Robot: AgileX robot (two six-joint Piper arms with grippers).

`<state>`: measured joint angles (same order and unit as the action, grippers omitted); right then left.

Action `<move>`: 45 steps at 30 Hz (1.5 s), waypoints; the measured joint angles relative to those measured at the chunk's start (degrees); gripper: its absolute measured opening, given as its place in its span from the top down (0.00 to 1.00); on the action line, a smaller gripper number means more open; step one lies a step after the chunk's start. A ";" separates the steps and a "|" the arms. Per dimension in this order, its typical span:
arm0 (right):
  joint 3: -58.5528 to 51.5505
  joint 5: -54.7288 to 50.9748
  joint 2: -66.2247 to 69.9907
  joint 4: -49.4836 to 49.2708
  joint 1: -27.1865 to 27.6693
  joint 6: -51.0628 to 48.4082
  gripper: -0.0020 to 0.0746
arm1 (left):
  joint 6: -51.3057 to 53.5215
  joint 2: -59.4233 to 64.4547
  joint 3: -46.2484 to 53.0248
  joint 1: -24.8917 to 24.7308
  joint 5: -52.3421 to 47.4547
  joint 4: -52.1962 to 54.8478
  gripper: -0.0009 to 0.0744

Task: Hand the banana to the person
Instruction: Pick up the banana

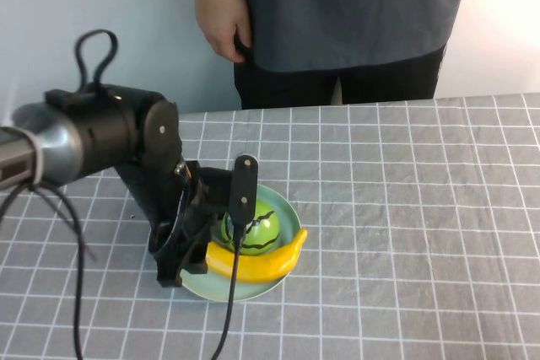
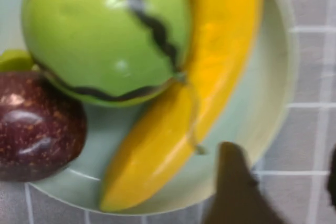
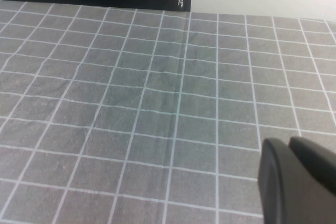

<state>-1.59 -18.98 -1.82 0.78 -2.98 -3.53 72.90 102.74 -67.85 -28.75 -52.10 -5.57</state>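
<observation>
The left gripper (image 1: 221, 229) is hovering over the pale green round plate (image 1: 289, 212), fingers spread apart, holding nothing. The long curved glossy yellow banana (image 1: 253, 264) is lying below the fingertips on the plate's near rim, long axis running left-right (ends curving upward), touching the round green striped fruit (image 1: 253, 229). The right gripper (image 3: 294, 179) is sitting over bare checked cloth, fingers together.

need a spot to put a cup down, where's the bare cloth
Free: the checked cloth right of the plate, up to the person. Crowded: the plate, with banana, green fruit and left gripper. Right gripper hovers over bare cloth.

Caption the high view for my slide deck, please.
Left gripper over the plate beside the banana; person waits.
</observation>
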 joint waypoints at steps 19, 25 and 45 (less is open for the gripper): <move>0.00 0.00 0.00 0.00 0.00 0.00 0.98 | 8.88 7.87 -0.41 0.58 11.66 8.15 0.42; 0.00 0.00 0.00 0.00 0.00 0.00 0.98 | 11.92 7.87 -0.41 0.58 13.15 8.24 0.42; 0.00 0.00 0.00 0.00 0.00 0.00 0.98 | 13.85 12.30 -0.62 0.58 13.60 6.02 0.57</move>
<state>-1.59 -18.98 -1.82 0.78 -2.98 -3.53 86.76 115.05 -68.47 -28.17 -38.49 0.45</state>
